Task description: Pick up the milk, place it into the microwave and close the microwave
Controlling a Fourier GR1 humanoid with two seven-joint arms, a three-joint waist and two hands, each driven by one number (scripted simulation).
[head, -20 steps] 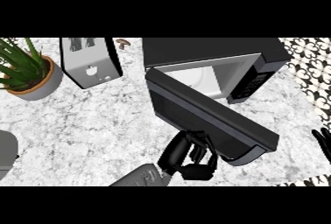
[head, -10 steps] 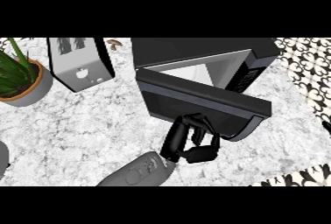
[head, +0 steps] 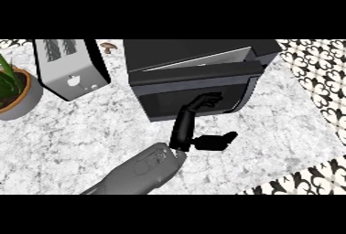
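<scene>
The left hand (head: 191, 123) is seen with fingers outstretched and pressed flat against the nearly closed door of the microwave (head: 196, 77) on the marble desk (head: 67, 132), while the milk cannot be seen.

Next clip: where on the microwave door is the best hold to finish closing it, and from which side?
Probably no grip is needed. Press the microwave door on its flat front, toward its right edge, coming from the counter side. The bright gap above it widens rightward, so that end swings. The left hand already touches the face.
</scene>
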